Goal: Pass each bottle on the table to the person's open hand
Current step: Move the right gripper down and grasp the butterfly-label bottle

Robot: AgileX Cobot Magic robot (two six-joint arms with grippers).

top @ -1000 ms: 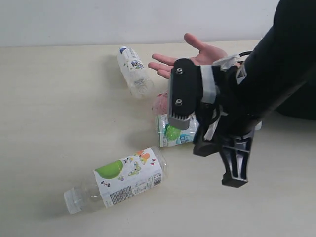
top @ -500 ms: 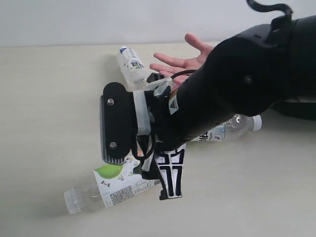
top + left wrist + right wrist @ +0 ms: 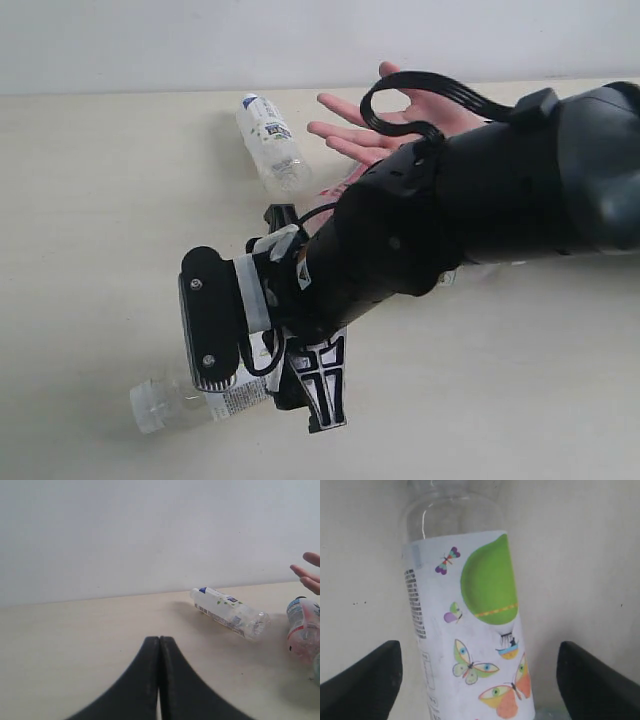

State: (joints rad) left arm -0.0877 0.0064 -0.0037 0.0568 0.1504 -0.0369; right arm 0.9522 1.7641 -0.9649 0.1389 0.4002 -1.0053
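The green-apple label bottle (image 3: 475, 630) lies on its side on the table (image 3: 90, 230), its clear neck end (image 3: 152, 405) poking out under my right arm. My right gripper (image 3: 477, 650) is open, one finger on each side of this bottle and apart from it. In the exterior view that gripper (image 3: 262, 392) hangs over the bottle at the front left. The blue-capped bottle (image 3: 268, 142) lies at the back, beside the person's open hand (image 3: 390, 125). My left gripper (image 3: 159, 645) is shut and empty, well above the table. A pink bottle (image 3: 302, 630) lies near the fingers of the hand (image 3: 309, 572).
My right arm (image 3: 480, 210) stretches across the middle of the table from the right and hides whatever lies under it. A pale wall (image 3: 300, 40) runs behind the table's far edge. Bare table (image 3: 60, 645) lies around the left gripper.
My right arm has swung from beside the hand down to the front left, over the green-apple bottle. Its jaws have gone from narrow to wide open. The left gripper's movement is not shown.
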